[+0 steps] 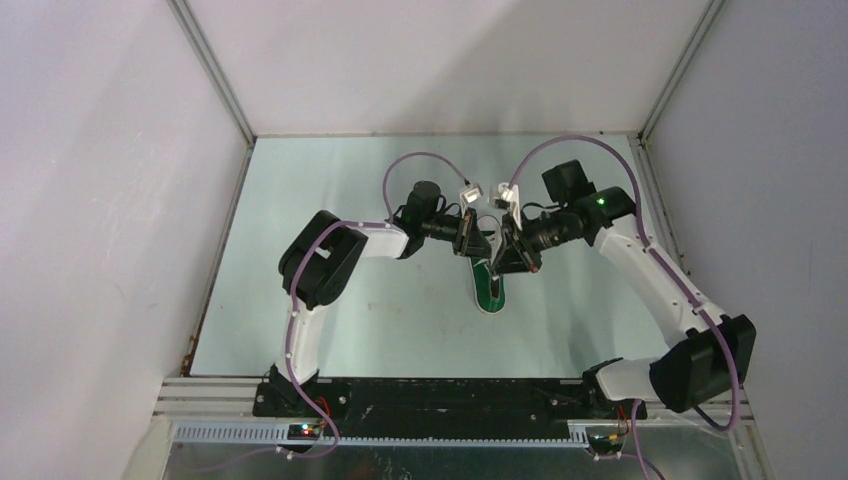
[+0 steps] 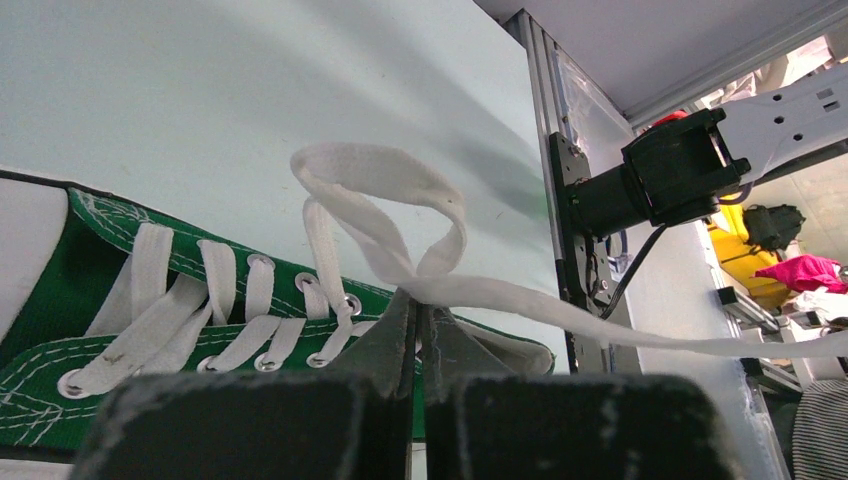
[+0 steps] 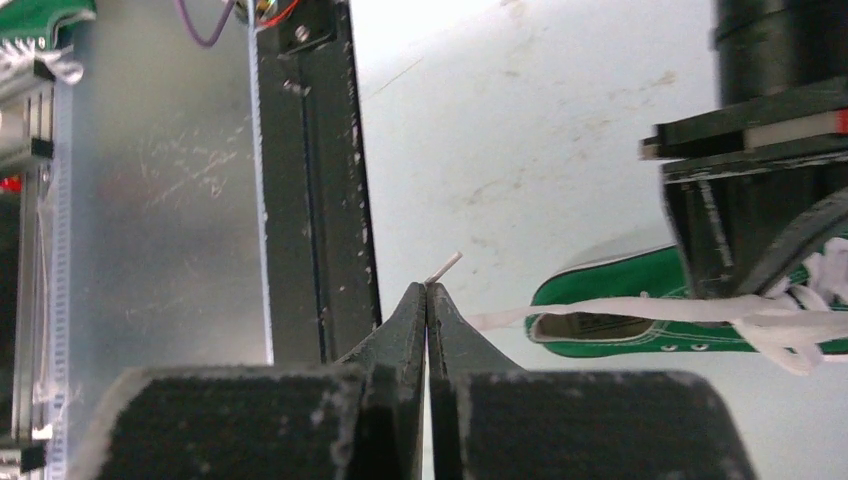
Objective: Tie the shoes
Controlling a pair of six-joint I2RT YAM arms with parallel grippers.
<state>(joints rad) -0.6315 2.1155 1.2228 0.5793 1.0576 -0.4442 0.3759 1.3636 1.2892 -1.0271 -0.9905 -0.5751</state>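
Sneaker, green with a white toe cap, lies near the middle of the table, heel toward the arm bases, and your two grippers meet just over its laced middle. Your left gripper is pinched tight on the white lace at the base of a loop that stands up above the top eyelets. From that pinch one strand runs taut off to the right. Your right gripper is also clamped together, with the stiff lace tip poking out just above its fingertips. In the right wrist view the strand stretches across the shoe's opening toward your left gripper.
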